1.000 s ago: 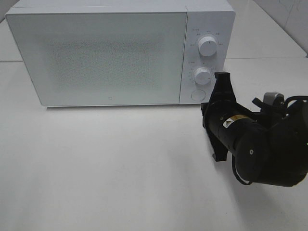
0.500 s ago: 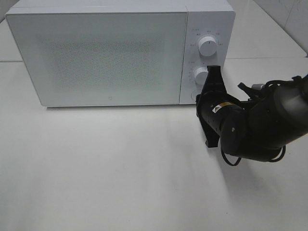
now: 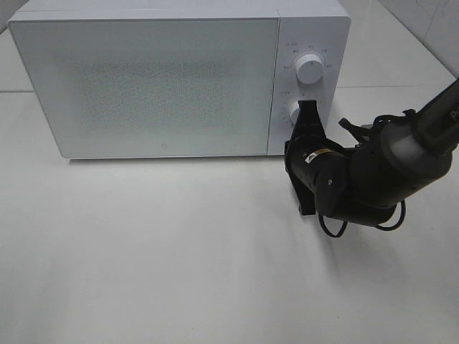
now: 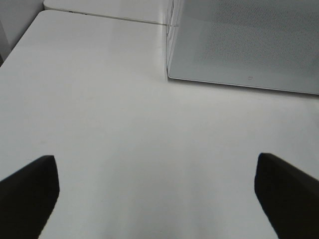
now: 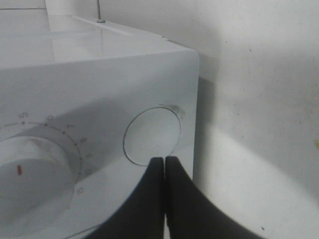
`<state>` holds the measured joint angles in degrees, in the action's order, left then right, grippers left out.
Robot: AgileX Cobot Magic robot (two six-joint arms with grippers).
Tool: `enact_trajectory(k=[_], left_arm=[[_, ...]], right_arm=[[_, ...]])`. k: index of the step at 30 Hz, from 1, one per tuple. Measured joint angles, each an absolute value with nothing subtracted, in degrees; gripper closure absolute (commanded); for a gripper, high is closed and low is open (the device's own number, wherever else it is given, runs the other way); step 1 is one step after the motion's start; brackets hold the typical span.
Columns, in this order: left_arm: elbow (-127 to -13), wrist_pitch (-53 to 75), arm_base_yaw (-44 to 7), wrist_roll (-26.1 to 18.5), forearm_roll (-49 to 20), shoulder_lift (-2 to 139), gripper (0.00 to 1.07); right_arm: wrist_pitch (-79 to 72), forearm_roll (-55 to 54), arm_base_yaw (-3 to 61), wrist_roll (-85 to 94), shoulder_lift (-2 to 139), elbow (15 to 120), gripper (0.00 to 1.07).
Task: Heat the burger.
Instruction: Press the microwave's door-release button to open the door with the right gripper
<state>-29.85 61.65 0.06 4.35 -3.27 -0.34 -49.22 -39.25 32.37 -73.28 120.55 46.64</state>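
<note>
The microwave is seen on the counter with its door shut. The burger is not seen in any view. Whether it lies behind the speckled door cannot be told, though none is seen on the visible counter.

The right gripper is held at the control panel, its fingers pressed together with nothing between them. Their tips are set at the lower edge of the round button, beside the lower dial. Contact with the button cannot be confirmed.

The left gripper is held over bare counter near the microwave's far corner, its fingers spread wide and empty.

The task is judged to be at a button press. If the burger is already inside, loading is done and the heating is left to be set and started. If not, the door is to be opened and almost everything is left.
</note>
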Motion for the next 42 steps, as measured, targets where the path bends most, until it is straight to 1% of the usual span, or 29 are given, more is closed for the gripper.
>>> enact_trajectory(k=[17, 28, 42], left_arm=[[-29.85, 61.65, 0.06, 4.35, -3.27, -0.34, 0.06], [-29.85, 61.65, 0.06, 4.35, -3.27, -0.34, 0.06], [-29.85, 61.65, 0.06, 4.35, -3.27, -0.34, 0.06]], right_arm=[[-49.62, -38.16, 29.68, -72.19, 121.52, 48.01, 1.07], [-48.36, -38.16, 29.68, -72.19, 122.78, 50.19, 1.07], [-50.48, -39.99, 30.08, -72.25, 123.64, 51.51, 1.07]])
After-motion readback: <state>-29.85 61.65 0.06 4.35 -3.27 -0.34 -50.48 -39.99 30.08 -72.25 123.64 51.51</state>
